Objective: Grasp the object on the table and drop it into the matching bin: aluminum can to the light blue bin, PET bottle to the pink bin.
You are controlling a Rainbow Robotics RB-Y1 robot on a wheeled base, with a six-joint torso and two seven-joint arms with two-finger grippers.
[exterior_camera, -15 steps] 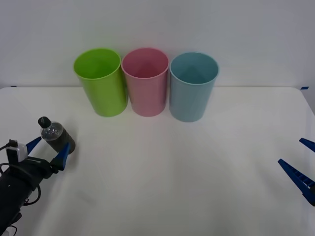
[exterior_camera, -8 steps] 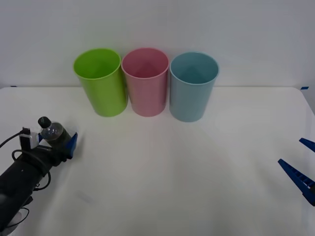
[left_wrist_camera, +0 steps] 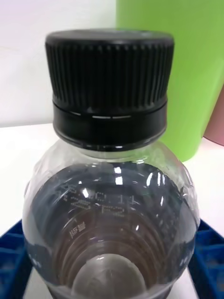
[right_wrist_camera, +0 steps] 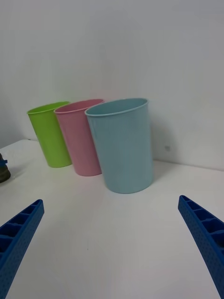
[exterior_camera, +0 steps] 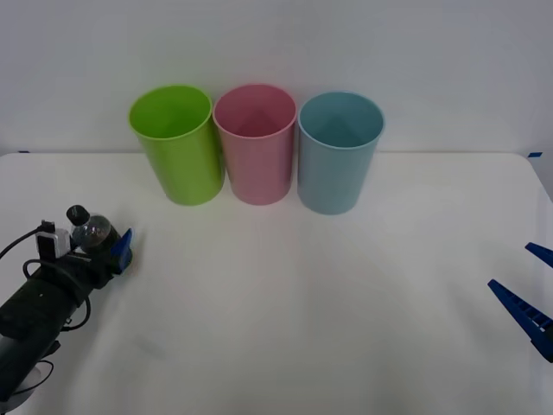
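Gripping the PET bottle (exterior_camera: 93, 233) at the table's (exterior_camera: 328, 311) left side, the left gripper (exterior_camera: 97, 246) is clenching its blue fingers (left_wrist_camera: 210, 261) against the bottle's two sides, as the left wrist view is showing them pressed on either flank of the clear body. The bottle's black screw cap (left_wrist_camera: 109, 88) is pointing up, and its dark brownish lower part is sitting between the fingers. Whether the bottle is touching the tabletop or is raised slightly off it is hard to judge from the front view.

Three bins are standing in a row at the far side of the table, just beside one another: the lime green bin (exterior_camera: 175, 145) on the left, the pink bin (exterior_camera: 256, 144) in the middle and the light blue bin (exterior_camera: 339, 153) on the right. The bottle is upright, well apart from all of them, nearest the green one.

The right gripper (exterior_camera: 529, 290) is waiting at the table's right edge, its fingers spread wide apart and grasping nothing.
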